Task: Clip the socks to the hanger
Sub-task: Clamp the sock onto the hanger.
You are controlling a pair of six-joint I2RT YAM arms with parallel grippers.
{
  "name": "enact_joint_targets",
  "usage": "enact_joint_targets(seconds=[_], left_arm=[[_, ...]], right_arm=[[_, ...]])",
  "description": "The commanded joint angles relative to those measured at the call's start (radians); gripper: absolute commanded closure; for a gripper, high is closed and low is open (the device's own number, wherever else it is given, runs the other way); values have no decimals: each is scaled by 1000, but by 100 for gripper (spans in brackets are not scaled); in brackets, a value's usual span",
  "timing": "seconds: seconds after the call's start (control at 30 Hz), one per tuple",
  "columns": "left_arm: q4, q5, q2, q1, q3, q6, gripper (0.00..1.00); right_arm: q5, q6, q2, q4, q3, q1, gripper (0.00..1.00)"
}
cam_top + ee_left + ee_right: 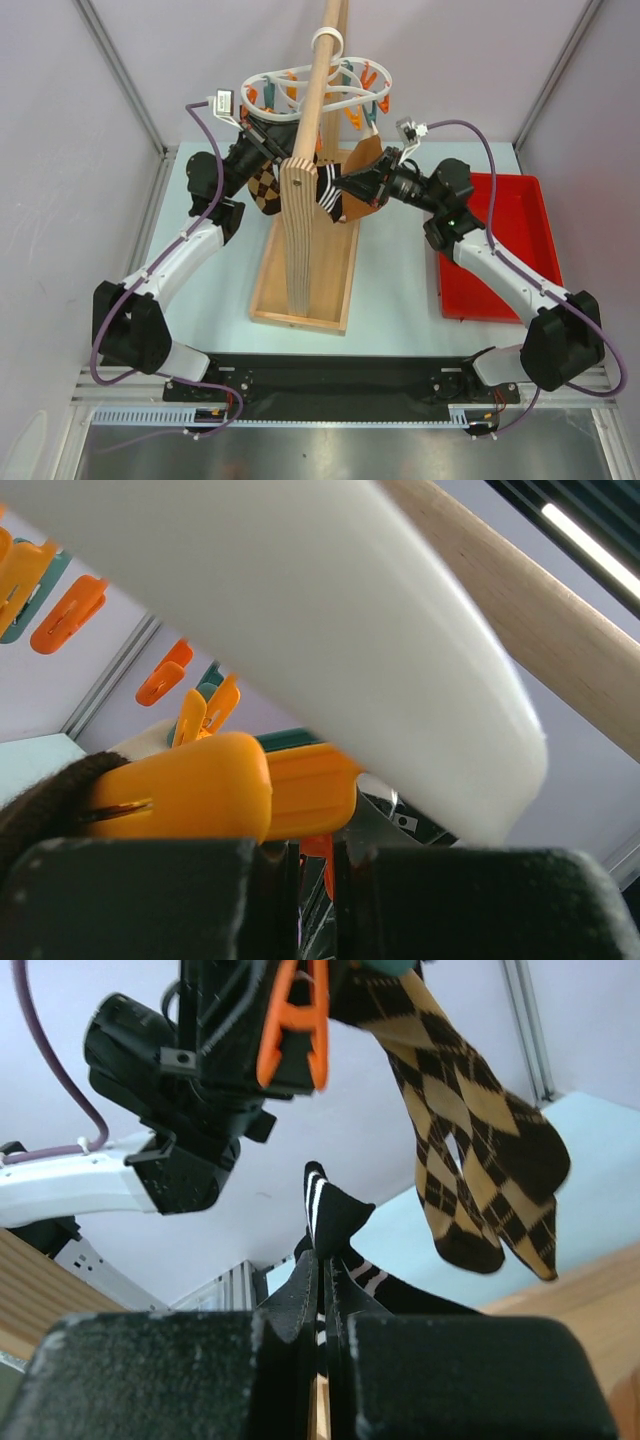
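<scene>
Working at the wooden stand (300, 250) mid-table, with the white hanger (300, 610) hooked over its pole and the argyle sock (470, 1150) dangling from the hanger's left side. Clamping the striped sock (322, 1210) in the right gripper (325, 1315) just below the hanger, jaws fully closed on the fabric. Squeezing one of the hanger's orange pegs (185, 795) with the left gripper (315, 855) — jaws fully closed on it.

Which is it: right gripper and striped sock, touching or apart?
Touching. The right wrist view shows the right gripper shut on the striped sock, with the fabric pinched tight.
</scene>
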Motion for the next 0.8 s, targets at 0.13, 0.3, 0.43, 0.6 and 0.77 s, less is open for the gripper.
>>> enact_joint_targets(seconds=[0.13,0.3,0.43,0.6,0.77], left_arm=[[-2,57,-16,-13,-6,1,100],[-13,54,-21,-13,-6,10,100],[-17,58,-24,-14,-11,13,100],[-28,60,-30,-13,-9,24,100],[-25,61,-33,-13,-11,24,100]], right_arm=[[-36,32,49,82,128,11,100],[-32,32,56,68,154,17,100],[-31,34,69,68,163,25,100],[-8,46,81,79,171,26,100],[0,61,103,78,198,25,100]])
